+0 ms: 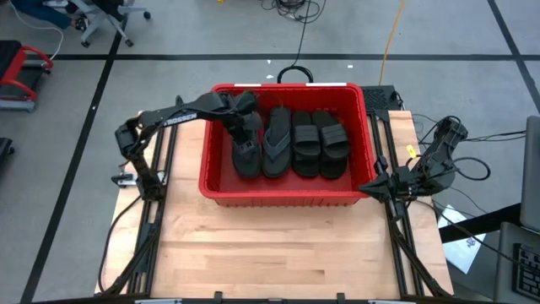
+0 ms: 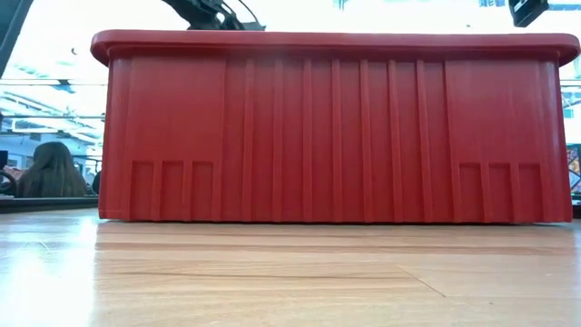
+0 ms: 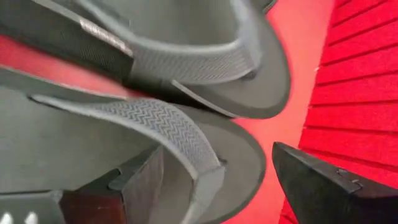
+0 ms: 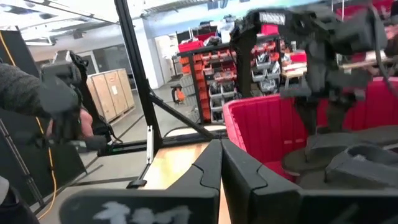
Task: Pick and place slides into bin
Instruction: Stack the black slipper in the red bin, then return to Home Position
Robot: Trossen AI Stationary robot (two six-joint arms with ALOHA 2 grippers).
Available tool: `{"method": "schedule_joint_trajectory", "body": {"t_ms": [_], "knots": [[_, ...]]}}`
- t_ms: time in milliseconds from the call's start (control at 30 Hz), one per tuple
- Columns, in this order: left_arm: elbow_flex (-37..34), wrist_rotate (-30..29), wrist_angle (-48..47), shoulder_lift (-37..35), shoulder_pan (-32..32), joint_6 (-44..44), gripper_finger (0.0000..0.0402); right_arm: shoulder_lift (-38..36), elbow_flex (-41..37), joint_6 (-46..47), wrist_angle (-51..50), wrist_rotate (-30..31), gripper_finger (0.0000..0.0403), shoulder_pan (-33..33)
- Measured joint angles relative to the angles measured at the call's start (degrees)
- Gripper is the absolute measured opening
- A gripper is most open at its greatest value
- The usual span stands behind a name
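Note:
The red bin [image 1: 287, 198] stands at the table's far middle; the low view shows only its near wall [image 2: 336, 136]. Inside it lie black slides [image 1: 321, 143] side by side, resting on their soles, with a grey thong flip-flop [image 1: 277, 139] to their left. My left gripper [image 1: 245, 135] hangs open over the bin's left part. Its wrist view looks down on two grey flip-flops [image 3: 186, 124], one overlapping the other, with the open fingers [image 3: 230, 186] just above them. My right gripper [image 4: 221, 165] is shut and holds nothing, off the bin's right near corner [image 1: 368, 187].
The bin's ribbed red inner wall [image 3: 360, 93] is close beside my left gripper. Bare wooden table [image 1: 287, 253] lies in front of the bin. A person [image 2: 50, 173] sits in the room beyond the table, and another person's arm [image 4: 37, 93] shows there too.

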Motion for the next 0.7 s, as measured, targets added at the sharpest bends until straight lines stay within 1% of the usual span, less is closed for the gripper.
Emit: {"method": "schedule_joint_trajectory", "body": {"t_ms": [100, 167, 233, 333, 400, 467, 533, 567, 633, 700], "knots": [[0.0, 0.2, 1.0, -3.6, -0.6, 1.1, 0.0287, 0.0, 0.0, 1.3, -1.0, 0.0, 0.0, 0.0], [0.0, 1.7, 2.6, -7.0, -1.7, 5.3, 0.0274, 0.0, 0.0, 0.8, -1.4, 0.0, 0.0, 0.0], [-0.1, 2.0, 5.4, -11.2, -4.1, 9.6, 0.0249, 0.0, 0.0, -0.9, -1.4, -0.1, 0.0, 0.0], [-0.1, 1.9, 14.1, -17.3, -9.0, 12.3, 0.0192, 0.0, 0.0, -2.5, -1.3, 0.1, 0.0, 0.0], [0.0, 2.1, 19.9, -20.5, -13.1, 14.5, 0.0142, 0.0, 0.0, -2.6, -1.1, 0.2, 0.0, 0.0], [0.0, 2.5, 23.2, -22.7, -17.5, 16.6, 0.0088, 0.0, 0.3, -3.1, -1.4, 0.0, 0.0, 0.0], [0.0, 3.0, 25.0, -23.7, -21.2, 16.2, 0.0035, -0.3, 0.9, -5.2, -1.6, -0.5, 0.0, 0.5], [0.0, 3.0, 25.2, -23.8, -22.6, 14.5, 0.0018, -0.9, 1.2, -6.1, -2.3, -2.0, 0.0, 0.7], [0.0, 1.0, 24.3, -23.8, -25.3, 9.8, 0.0011, -2.7, 1.9, -6.2, -5.7, -4.6, 0.0, 1.3], [0.0, -2.8, 23.5, -23.7, -28.3, 7.0, 0.0013, -5.3, 2.3, -3.8, -11.5, -5.2, 0.0, 1.4]]}}
